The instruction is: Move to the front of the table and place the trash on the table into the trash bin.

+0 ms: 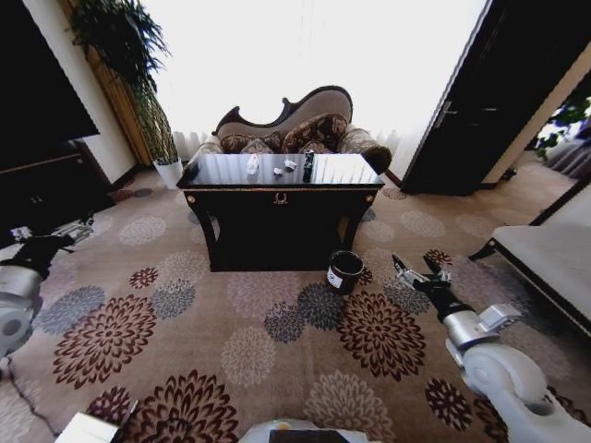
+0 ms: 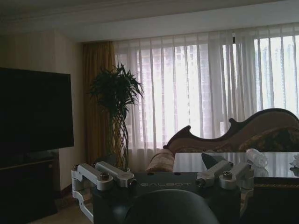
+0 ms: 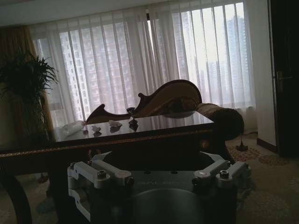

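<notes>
Trash [image 1: 277, 167] lies on the table [image 1: 280, 195], centre frame; pale bottle [image 1: 252, 165] lengthwise front-to-back. Bin [image 1: 344, 271] label unreadable. Left gripper [image 2: 163, 179] and right gripper [image 1: 417, 270] open, "GALBOT" printed.

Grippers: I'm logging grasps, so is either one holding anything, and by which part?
Nothing is held. The left gripper and right gripper hover open above the carpet, short of the table.

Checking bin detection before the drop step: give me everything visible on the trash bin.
The trash bin is a small round black bucket, glossy like plastic, with a white label on its side and an open top. Its inside is too dark to tell what it holds. It stands upright on the flowered carpet, by the front right leg of the table, apart from it as far as the head view shows. The right gripper hangs to its right without touching it.
</notes>
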You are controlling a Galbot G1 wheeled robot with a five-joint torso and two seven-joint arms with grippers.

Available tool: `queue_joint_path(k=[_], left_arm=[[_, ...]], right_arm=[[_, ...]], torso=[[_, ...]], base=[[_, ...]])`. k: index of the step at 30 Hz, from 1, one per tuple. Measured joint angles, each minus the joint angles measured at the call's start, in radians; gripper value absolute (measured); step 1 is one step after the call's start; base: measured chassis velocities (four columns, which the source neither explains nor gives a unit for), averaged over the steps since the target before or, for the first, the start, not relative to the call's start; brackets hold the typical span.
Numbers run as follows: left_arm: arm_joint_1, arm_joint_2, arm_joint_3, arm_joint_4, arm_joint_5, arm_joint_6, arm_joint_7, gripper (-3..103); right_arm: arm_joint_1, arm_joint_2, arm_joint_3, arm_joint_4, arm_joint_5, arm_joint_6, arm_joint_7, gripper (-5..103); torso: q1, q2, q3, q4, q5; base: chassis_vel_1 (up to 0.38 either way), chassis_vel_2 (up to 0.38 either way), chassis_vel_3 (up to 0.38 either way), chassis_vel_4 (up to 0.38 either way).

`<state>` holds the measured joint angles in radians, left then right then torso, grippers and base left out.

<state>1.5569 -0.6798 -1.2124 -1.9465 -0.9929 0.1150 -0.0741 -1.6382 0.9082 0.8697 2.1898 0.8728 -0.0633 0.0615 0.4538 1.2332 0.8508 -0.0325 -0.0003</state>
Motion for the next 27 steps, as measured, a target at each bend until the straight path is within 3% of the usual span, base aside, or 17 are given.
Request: queue_joint_path(k=[27], left_arm=[[-0.004, -0.007, 0.028, 0.025, 0.011, -0.035, 0.011, 100]], right_arm=[[-0.007, 0.015, -0.020, -0.002, -0.018, 0.021, -0.025, 100]], torso=[[0.000, 0.000, 0.000, 0.0001, 0.0000]], base=[[0.000, 0.000, 0.000, 0.000]])
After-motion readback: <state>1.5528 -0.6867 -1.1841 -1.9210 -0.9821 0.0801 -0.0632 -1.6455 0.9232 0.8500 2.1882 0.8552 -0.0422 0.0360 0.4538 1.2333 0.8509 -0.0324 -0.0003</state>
